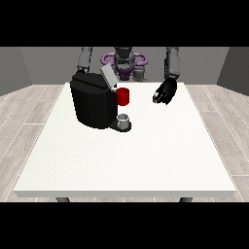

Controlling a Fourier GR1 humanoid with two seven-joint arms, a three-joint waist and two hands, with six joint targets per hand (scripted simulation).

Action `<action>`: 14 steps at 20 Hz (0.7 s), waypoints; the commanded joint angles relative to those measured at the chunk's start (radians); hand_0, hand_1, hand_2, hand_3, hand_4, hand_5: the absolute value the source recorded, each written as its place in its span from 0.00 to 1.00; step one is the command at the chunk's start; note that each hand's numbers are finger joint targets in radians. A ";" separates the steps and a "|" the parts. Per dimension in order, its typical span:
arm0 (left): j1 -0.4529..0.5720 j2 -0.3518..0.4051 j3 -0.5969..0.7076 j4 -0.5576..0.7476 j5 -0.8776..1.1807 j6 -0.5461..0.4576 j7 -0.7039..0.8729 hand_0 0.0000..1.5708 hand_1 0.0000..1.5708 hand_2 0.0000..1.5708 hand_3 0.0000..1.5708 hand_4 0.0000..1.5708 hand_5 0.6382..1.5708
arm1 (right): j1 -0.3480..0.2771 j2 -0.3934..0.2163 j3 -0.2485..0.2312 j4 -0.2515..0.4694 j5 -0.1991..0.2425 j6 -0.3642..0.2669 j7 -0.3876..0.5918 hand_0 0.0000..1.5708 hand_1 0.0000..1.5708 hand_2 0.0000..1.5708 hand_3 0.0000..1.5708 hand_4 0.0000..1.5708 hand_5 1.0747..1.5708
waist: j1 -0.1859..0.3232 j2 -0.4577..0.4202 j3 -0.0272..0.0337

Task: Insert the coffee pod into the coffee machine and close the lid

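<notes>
The robot hand at the view's right [165,91] hung just above the bench [146,155], near its far edge, palm turned inward and fingers bent loosely downward. It had hold of a small light grey object at its fingertips, and nothing lay under it or beside it. The other robot hand, at the view's left, I could not see at all: its arm came down behind the coffee machine [93,104] and vanished there, so I cannot tell how that hand stood.

Well apart from the visible hand, toward the view's left, a red cylinder [123,96] sat right up against the front of the machine, at about the level of its upper part. Whether this was the coffee pod I could not say for sure. Just below it, on the machine's low base, stood a small grey cup [124,119].

The machine itself was a black, bulky block on the left half of the bench. Its grey lid [108,76] was tilted up and open, leaning back toward the robot. Past the bench, wooden floor [29,104] ran off on both sides.
</notes>
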 commanded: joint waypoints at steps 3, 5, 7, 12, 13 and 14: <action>-0.031 -0.065 0.002 -0.050 0.026 -0.111 0.019 0.90 0.90 0.90 0.85 0.33 1.00 | -0.010 -0.001 -0.035 0.096 0.002 -0.025 -0.010 0.00 0.00 0.00 0.00 0.00 1.00 | 0.055 -0.060 0.0005; -0.061 -0.076 -0.009 -0.061 0.005 -0.132 0.072 0.89 0.89 0.89 0.84 0.32 1.00 | 0.006 -0.009 -0.018 0.089 0.008 -0.002 -0.012 0.00 0.00 0.00 0.00 0.00 1.00 | 0.036 -0.089 0.0005; -0.108 -0.069 0.006 -0.074 0.041 -0.239 0.093 0.87 0.87 0.88 0.84 0.32 1.00 | 0.026 -0.005 -0.010 0.100 0.010 0.003 -0.012 0.00 0.00 0.00 0.00 0.00 1.00 | 0.037 -0.131 0.0006; -0.163 -0.094 0.028 -0.075 0.047 -0.296 0.169 0.89 0.89 0.89 0.85 0.34 1.00 | -0.030 -0.019 -0.028 0.067 -0.012 0.025 0.062 0.00 0.00 0.00 0.00 0.00 1.00 | 0.016 -0.149 0.0004; -0.173 -0.058 0.057 -0.045 0.036 -0.242 0.117 0.89 0.89 0.89 0.85 0.34 1.00 | -0.027 0.025 0.025 0.004 0.024 -0.008 0.075 0.00 0.00 0.00 0.00 0.00 1.00 | -0.030 -0.097 -0.0001; -0.207 -0.055 0.073 -0.040 0.046 -0.258 0.143 0.89 0.89 0.89 0.85 0.34 1.00 | -0.029 0.032 0.030 -0.002 0.021 -0.003 0.046 0.00 0.00 0.00 0.00 0.00 1.00 | -0.044 -0.088 0.0000</action>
